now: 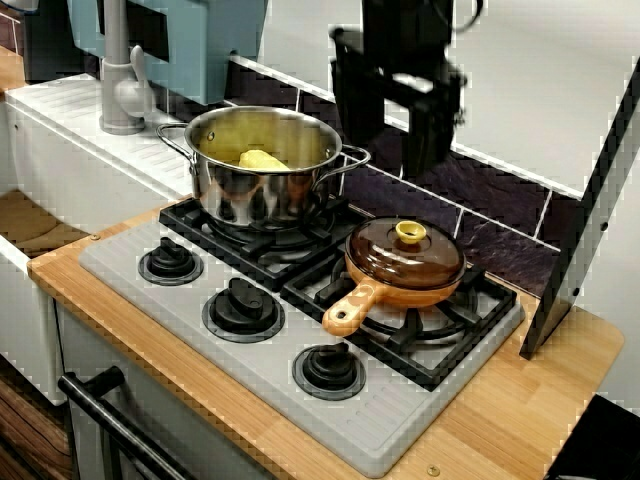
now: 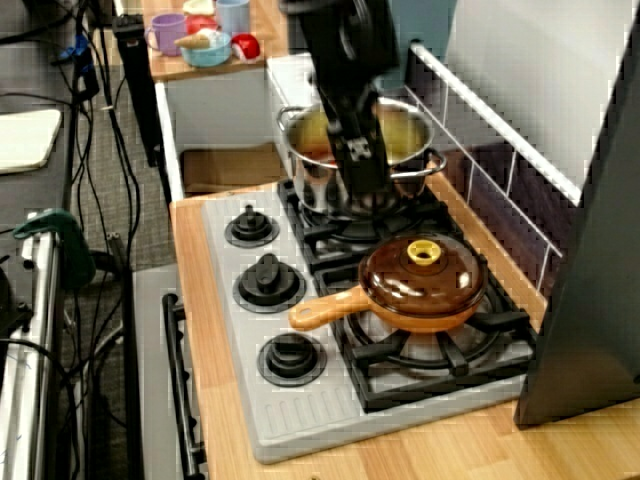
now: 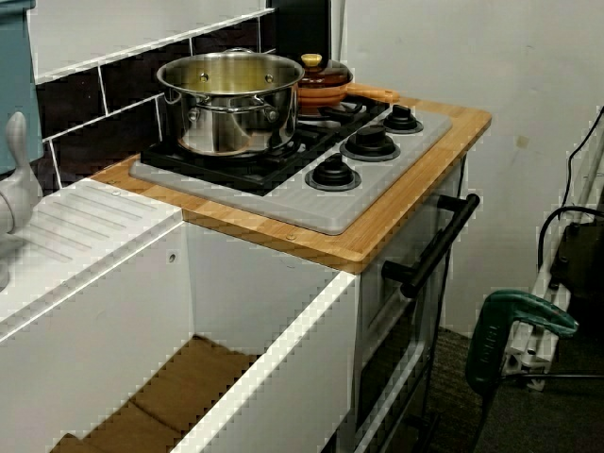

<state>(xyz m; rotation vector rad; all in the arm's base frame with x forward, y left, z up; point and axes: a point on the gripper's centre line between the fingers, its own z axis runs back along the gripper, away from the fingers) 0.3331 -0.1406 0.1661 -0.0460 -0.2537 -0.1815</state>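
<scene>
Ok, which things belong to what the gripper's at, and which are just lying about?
In hand: gripper, open, hovering by the steel pot; yellow piece inside it; lidded brown pan on the next burner.
Lying about: stove knobs; faucet; cups on the side shelf; green clamp.

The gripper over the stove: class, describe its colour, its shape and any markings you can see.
The gripper is black all over and boxy, with two broad, flat fingers. A small white marking shows on it in the view from above. The arm that carries it is black too.

gripper (image 1: 392,145) blurred, top cut off; jaws seemingly apart
</scene>
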